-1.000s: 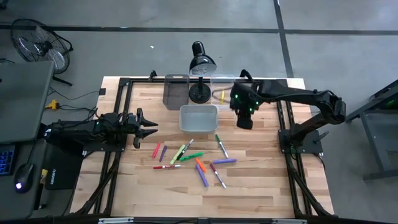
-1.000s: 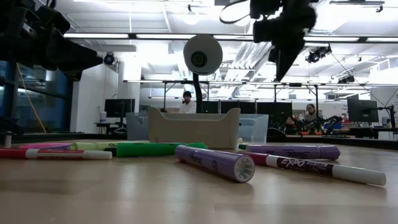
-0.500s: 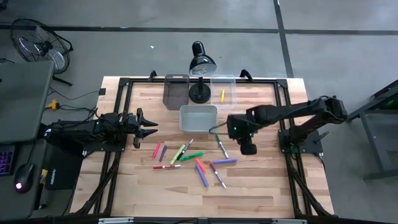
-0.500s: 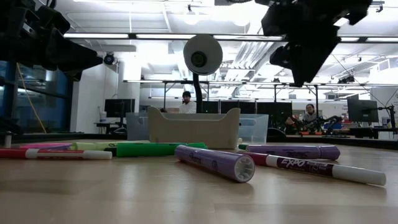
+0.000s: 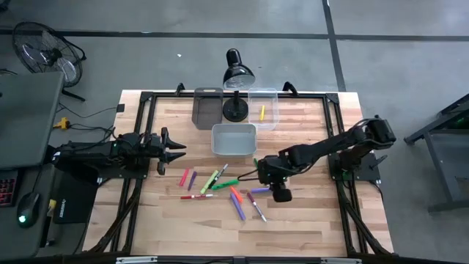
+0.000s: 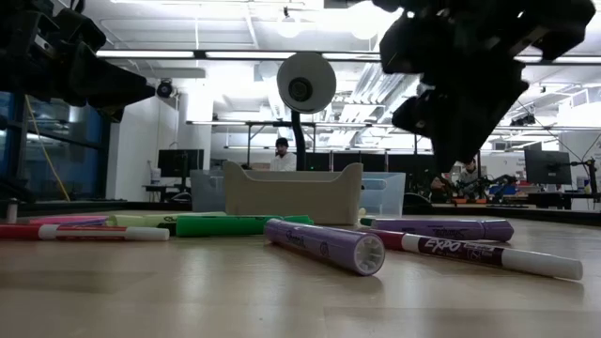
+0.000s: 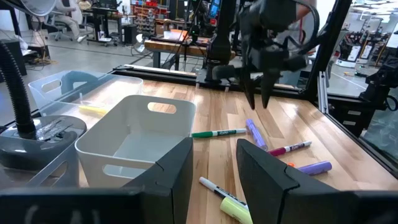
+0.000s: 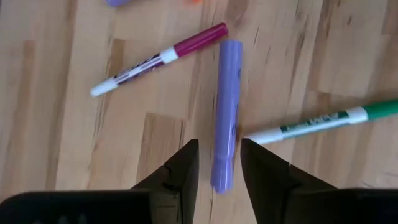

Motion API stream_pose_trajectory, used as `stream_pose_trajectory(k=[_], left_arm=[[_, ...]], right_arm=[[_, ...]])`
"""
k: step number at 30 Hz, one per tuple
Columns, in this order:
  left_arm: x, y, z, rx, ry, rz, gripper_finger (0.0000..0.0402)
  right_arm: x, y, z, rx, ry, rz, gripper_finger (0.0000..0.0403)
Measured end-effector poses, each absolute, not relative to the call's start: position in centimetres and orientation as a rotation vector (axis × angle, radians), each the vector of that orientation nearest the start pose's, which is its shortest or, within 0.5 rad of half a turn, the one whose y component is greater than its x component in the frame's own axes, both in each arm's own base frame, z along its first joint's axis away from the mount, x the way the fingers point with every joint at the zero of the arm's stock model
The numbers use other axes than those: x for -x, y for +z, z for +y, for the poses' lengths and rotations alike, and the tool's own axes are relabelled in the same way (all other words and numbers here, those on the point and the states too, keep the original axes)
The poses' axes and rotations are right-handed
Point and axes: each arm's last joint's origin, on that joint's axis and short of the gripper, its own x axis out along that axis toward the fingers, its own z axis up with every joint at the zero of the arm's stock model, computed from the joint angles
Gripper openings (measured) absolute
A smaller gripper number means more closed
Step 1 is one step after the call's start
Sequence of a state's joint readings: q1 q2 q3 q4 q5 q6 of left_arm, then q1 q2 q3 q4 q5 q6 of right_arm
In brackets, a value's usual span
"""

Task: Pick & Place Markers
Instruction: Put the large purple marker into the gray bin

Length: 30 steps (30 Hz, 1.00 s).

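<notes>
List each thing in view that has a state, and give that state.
Right pincer, open, poised over the purple capped marker.
Purple capped marker, lying flat on the table, ungripped.
Left pincer, open, waiting at the table's left edge.
White plastic bin, empty.
Clear plastic bin, holding one yellow marker.

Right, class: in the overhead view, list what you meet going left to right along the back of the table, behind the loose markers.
Dark tinted bin → black desk lamp → clear bin holding one yellow marker.
</notes>
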<state>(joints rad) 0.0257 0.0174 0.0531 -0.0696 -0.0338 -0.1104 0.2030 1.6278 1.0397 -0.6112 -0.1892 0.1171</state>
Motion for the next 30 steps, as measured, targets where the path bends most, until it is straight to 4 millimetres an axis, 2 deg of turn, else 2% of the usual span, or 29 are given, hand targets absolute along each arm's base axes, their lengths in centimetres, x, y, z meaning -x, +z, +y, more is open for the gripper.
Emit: stream_pose_trajectory(k=[9,13,18,26,30], left_arm=[[-9.5,17.3,0.3,0.110,0.061,0.030,0.0122],[-9.5,17.3,0.3,0.110,0.061,0.031,0.0122],[-9.5,17.3,0.3,0.110,0.061,0.030,0.0122],[-9.5,17.3,0.3,0.110,0.061,0.030,0.0122],[-9.5,17.3,0.3,0.110,0.061,0.030,0.0122]], right_arm=[[-31.4,17.1,7.9,-0.095,0.257,1.199,0.0194],[-31.7,16.0,8.1,-0.075,0.248,1.214,0.0214],[-32.2,14.8,8.2,-0.052,0.248,1.229,0.0216],[-32.1,14.7,8.1,0.002,0.236,1.227,0.0206],[-32.2,14.0,8.1,0.028,0.257,1.242,0.0204]])
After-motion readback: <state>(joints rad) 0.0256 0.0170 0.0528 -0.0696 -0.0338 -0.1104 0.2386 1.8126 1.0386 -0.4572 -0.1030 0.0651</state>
